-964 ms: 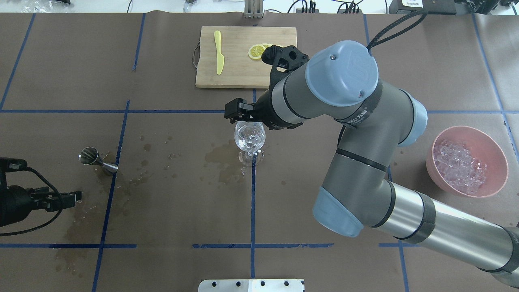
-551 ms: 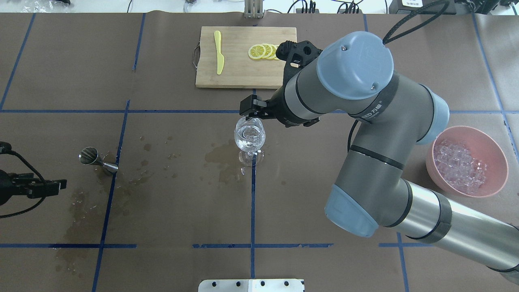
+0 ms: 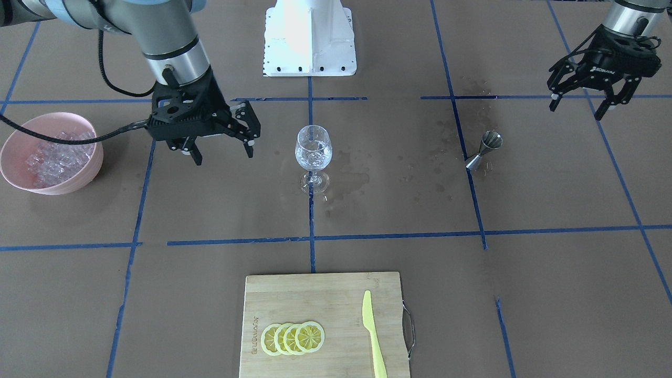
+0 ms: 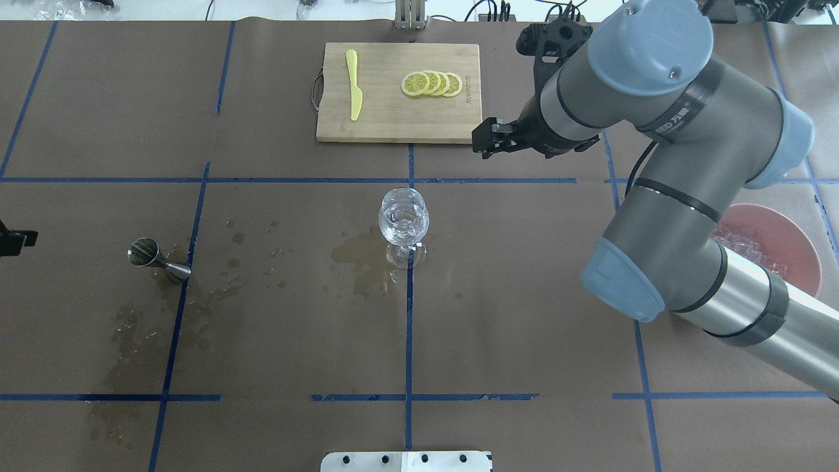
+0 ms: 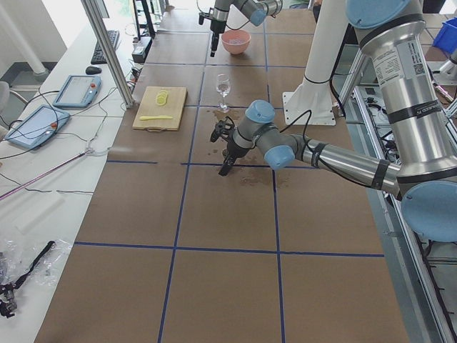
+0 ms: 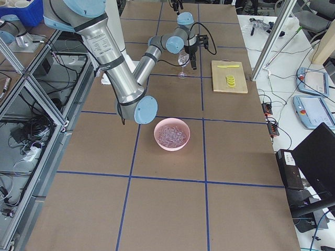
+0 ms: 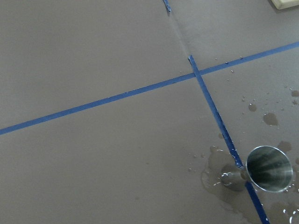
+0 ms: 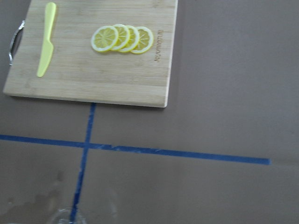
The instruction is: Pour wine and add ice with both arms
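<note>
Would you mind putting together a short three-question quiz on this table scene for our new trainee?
1. True or false: the right gripper is shut on an ice cube.
2. Where does the yellow knife lie? A) on the cutting board; B) in the pink bowl; C) beside the jigger.
3. How many lemon slices lie on the board?

Key
1. False: it hangs open and empty.
2. A.
3. Four, overlapping in a row.
</note>
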`<state>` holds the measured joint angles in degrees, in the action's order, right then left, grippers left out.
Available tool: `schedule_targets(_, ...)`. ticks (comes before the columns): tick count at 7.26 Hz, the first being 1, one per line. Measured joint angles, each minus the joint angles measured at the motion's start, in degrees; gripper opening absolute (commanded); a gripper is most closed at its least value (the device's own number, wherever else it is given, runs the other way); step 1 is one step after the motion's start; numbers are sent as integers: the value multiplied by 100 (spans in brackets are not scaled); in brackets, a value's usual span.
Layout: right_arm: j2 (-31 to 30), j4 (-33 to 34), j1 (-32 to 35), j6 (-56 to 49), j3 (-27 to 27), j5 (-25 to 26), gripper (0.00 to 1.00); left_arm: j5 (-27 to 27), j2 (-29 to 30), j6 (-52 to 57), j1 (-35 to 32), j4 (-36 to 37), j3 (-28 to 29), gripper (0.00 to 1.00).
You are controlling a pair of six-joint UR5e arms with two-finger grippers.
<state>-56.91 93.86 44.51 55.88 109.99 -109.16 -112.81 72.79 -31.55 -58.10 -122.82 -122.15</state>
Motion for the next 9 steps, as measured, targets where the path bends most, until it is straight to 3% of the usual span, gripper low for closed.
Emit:
schedule_targets(2, -563, 102, 739, -1440, -58, -504, 100, -649, 677, 832, -925, 821, 271, 100)
schedule_targets(6, -1654, 75, 2013, -3761, -618, -1452, 100, -1092, 2480, 2099, -2170, 2865, 1417, 100)
schedule_targets(9, -2243, 46, 3221, -5149, -1327, -2222, 100, -1813, 2603, 2802, -2825, 3060, 2382, 100)
